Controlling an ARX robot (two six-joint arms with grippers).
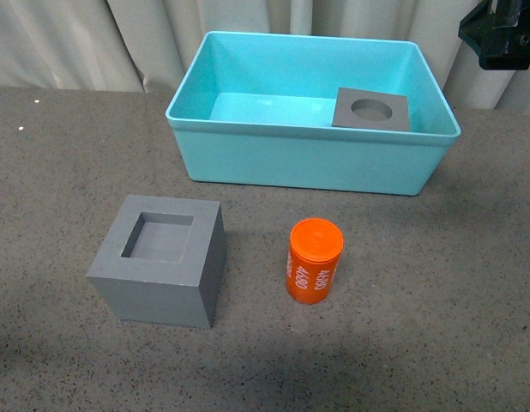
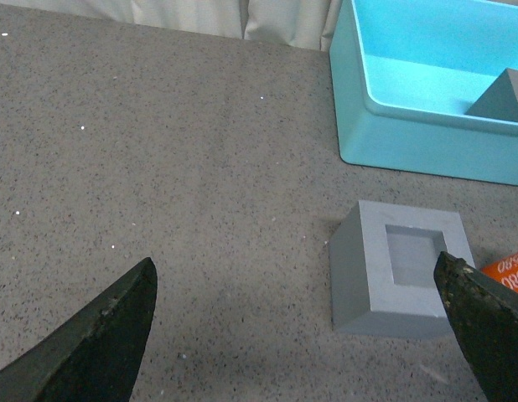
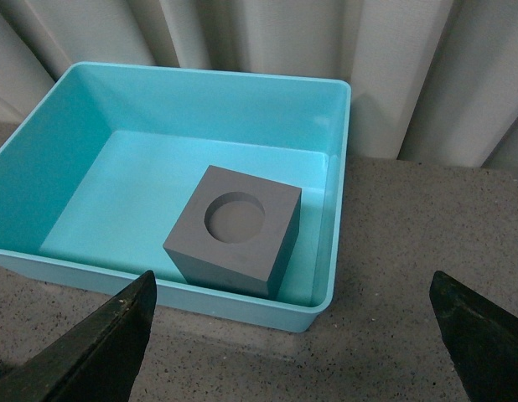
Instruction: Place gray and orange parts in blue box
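Left gripper (image 2: 294, 261) spread wide, holding nothing, right gripper (image 3: 292, 276) spread wide, empty

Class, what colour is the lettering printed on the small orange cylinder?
White, on the small orange cylinder; clearest in the front view.

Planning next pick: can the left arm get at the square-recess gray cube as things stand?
Probably yes. The left gripper is open, only bare table lies between it and the square-recess gray cube, and the orange 4680 cylinder stands apart from it.

Two cubes (image 1: 162, 262) (image 1: 370, 109), one cylinder (image 1: 315, 260), one box (image 1: 308, 163)
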